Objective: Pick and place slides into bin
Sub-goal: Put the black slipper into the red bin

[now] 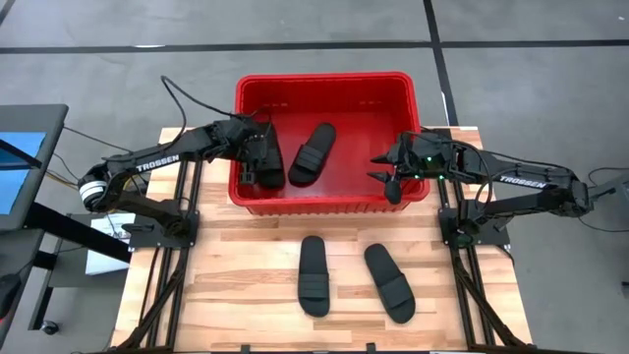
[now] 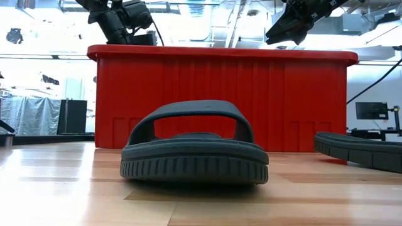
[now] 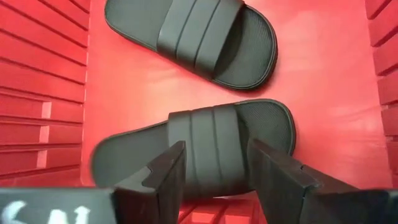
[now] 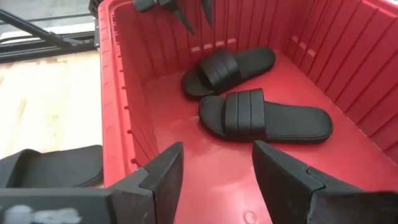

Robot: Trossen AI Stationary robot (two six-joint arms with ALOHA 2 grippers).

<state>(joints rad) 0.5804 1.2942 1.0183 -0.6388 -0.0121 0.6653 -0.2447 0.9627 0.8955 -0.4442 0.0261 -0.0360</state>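
Two black slides lie flat on their soles on the floor of the red bin (image 1: 324, 79). One (image 3: 211, 134) lies just under my left gripper (image 3: 217, 149), which hangs open above its strap without touching it. The other (image 1: 313, 154) lies beside it toward the bin's middle. Two more slides (image 1: 314, 275) (image 1: 389, 282) rest sole-down on the wooden table in front of the bin. My right gripper (image 1: 385, 175) is open over the bin's right rim, holding nothing.
The bin's tall walls (image 4: 118, 93) enclose the left gripper's fingertips on the left and right. At table height, the nearer table slide (image 2: 195, 150) stands in front of the bin's wall (image 2: 220, 94). Bare wood lies around the two table slides.
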